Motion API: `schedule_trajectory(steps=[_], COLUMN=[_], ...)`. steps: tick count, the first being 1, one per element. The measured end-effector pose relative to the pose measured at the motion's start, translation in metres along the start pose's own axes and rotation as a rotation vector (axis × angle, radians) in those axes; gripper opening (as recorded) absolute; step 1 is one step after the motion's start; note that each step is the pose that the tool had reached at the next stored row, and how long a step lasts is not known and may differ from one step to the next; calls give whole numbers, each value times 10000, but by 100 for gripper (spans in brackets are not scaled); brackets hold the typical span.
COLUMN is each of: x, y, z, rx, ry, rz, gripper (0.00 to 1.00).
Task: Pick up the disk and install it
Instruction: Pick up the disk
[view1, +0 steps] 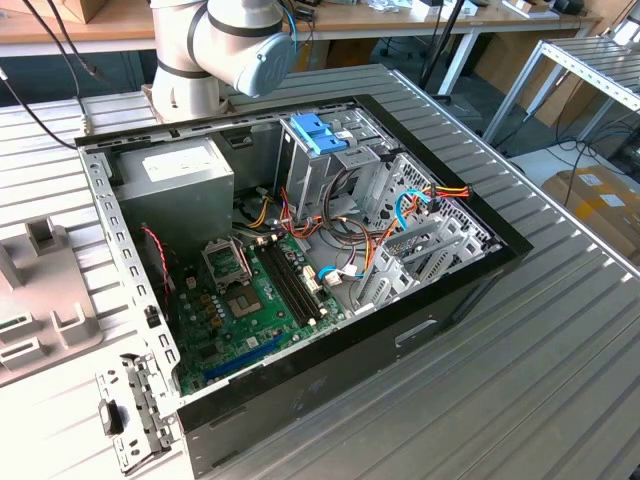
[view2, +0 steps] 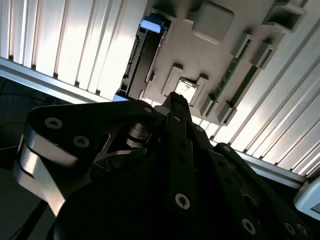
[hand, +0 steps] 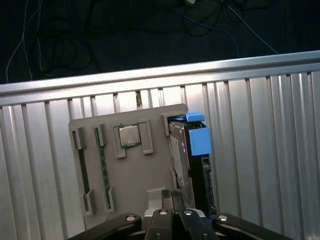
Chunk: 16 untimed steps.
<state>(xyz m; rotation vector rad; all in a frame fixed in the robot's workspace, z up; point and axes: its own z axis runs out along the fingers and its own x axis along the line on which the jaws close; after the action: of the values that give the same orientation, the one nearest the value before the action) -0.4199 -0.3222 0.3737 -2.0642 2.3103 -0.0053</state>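
Gripper (hand: 173, 202): fingers pressing together, gripping nothing, hanging over the grey holder tray (hand: 130, 185). Disk (hand: 196, 170): standing on edge in the tray's outer slot, blue rail (hand: 199, 139) showing, sitting just to one side of the fingertips and apart from them. Processor chip (hand: 129, 135) and memory sticks (hand: 104, 172) occupying neighbouring slots. Tray resting on the ribbed metal table (hand: 260, 150).

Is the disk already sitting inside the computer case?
No, in the first wrist view the disk stands on edge in a slot of the grey holder.
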Motion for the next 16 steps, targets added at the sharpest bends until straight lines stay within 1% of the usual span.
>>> schedule_trajectory(steps=[10, 11, 15, 16], x=[0, 0, 0, 0], y=[0, 0, 0, 0], z=[0, 0, 0, 1], rx=[-25, -31, -40, -44], ry=[-27, -33, -42, -47], rz=[-834, -1037, -1333, -1469], gripper=[11, 11, 11, 11])
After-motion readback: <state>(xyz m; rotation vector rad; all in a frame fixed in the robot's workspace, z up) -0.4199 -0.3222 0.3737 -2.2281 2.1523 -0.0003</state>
